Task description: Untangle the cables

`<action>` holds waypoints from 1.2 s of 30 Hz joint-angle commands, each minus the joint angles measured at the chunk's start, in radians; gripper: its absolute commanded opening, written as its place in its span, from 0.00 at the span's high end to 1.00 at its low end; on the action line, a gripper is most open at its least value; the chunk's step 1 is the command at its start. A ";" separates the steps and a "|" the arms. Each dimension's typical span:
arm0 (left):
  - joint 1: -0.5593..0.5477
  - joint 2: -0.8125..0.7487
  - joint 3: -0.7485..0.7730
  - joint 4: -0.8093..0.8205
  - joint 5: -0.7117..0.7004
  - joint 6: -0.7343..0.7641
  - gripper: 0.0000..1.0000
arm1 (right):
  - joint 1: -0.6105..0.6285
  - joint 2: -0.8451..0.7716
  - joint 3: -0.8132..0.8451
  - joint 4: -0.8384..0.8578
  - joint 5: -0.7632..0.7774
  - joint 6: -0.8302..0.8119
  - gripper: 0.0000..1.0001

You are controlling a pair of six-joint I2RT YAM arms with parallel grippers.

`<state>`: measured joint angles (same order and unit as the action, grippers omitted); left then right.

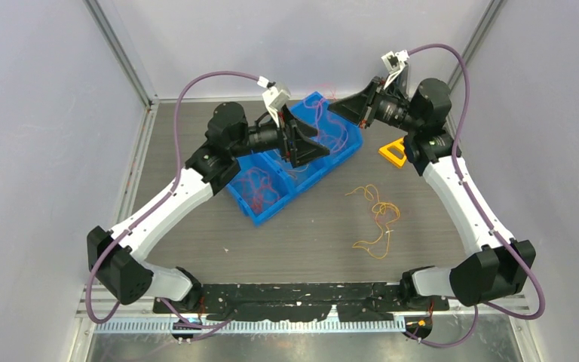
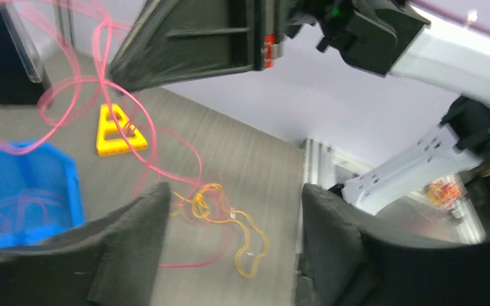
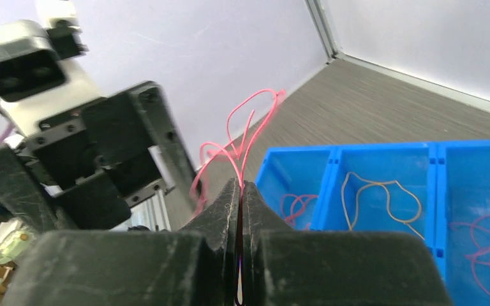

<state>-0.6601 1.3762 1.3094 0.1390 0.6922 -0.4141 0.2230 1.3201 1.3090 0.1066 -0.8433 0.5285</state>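
Evidently the sorting was only partly done. 1 orange-yellow cable (image 1: 377,210) lay by itself on the tabletop, to the right of the blue bin (image 1: 268,213) and nearer the arm bases, well apart from it. It looked free of the others in the overhead view, though it was looped over itself.

Above the bin's far right corner, the right gripper (image 3: 241,191) had its jaws pressed together on a pink-red cable (image 3: 255,95), which rose from the pinch in loose loops. In the left wrist view that cable's slack trailed down beside the bin and seemed to run across the orange-yellow one. Whether the 2 were caught together I could not tell.

Over the bin's middle, the left gripper (image 2: 236,197) had its jaws spread, with nothing between them.

Much was left. At least 3 compartments of the bin held wires: 1 orange loop (image 3: 370,182) in the middle one seen from the right wrist, and red cables (image 3: 485,248) bunched in the compartments on either side. By my judgement, the lifted cable had yet to be drawn clear and laid down in the bin, and the bunches inside had not been separated. A yellow triangular block (image 1: 393,151) sat just right of the bin's far end.
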 commanded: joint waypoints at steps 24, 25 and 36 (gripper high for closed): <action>0.326 -0.411 -0.225 -0.477 -0.241 0.410 0.01 | -0.104 0.433 0.350 -0.355 0.123 -0.742 0.95; 0.328 -0.417 -0.230 -0.486 -0.253 0.410 0.01 | -0.104 0.493 0.373 -0.379 0.133 -0.777 0.95; 0.349 -0.456 -0.238 -0.554 -0.320 0.476 0.01 | -0.035 0.893 0.764 -0.513 0.265 -0.891 0.95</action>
<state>-0.3210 0.9405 1.0607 -0.3908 0.4095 0.0170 0.1398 2.1532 1.9648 -0.3630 -0.6483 -0.2878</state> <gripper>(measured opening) 0.992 0.071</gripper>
